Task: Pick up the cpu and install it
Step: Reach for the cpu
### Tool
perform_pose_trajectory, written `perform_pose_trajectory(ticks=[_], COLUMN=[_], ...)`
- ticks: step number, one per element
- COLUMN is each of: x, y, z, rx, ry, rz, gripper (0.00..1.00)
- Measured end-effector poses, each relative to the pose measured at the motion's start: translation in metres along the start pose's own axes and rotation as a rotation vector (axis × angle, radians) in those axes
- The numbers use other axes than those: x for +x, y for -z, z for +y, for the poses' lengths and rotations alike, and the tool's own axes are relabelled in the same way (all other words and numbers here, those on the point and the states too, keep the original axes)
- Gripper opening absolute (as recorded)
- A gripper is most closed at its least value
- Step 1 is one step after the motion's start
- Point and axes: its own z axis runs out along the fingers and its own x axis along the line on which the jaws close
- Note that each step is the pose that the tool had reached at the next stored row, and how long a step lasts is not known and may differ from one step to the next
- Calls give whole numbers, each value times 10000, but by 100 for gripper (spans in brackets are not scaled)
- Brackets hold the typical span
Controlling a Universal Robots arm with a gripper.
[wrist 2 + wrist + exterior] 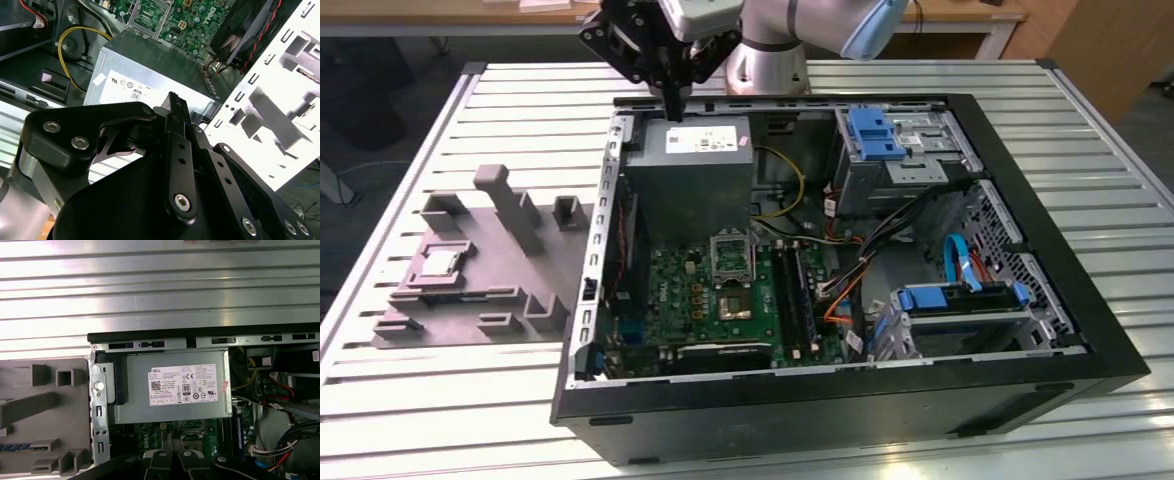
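the black two-finger gripper (674, 105) hangs clenched and empty over the grey metal power supply (687, 180); the small silvery-beige square cpu (442, 262) lies well apart on the grey moulded tray (460, 308) (untouched). pickup step: reaching it likely needs the jaws opened.

White printed label (184, 385) stuck flat on the grey power supply (135, 412) inside the open computer case (150, 335), clearest in the first wrist view. Bold heading at one corner of it, a square code and a barcode beneath, rows of fine print alongside, and a boxed number among a line of round certification marks. Small red-and-white sticker (224, 385) lapping its edge. In the exterior view, label (696, 142) reduced to a pale patch with one dark block, print too small to make out. In the second wrist view, label (131, 85) seen slantwise, with tiny symbols and a little boxed sticker (135, 95) just below them.
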Motion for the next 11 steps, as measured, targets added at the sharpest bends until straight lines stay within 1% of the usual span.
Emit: perform_pose_trajectory(ticks=[11], x=[24], y=[-1], z=[-2], rx=[0], ry=[0], rz=[0], gripper=[11])
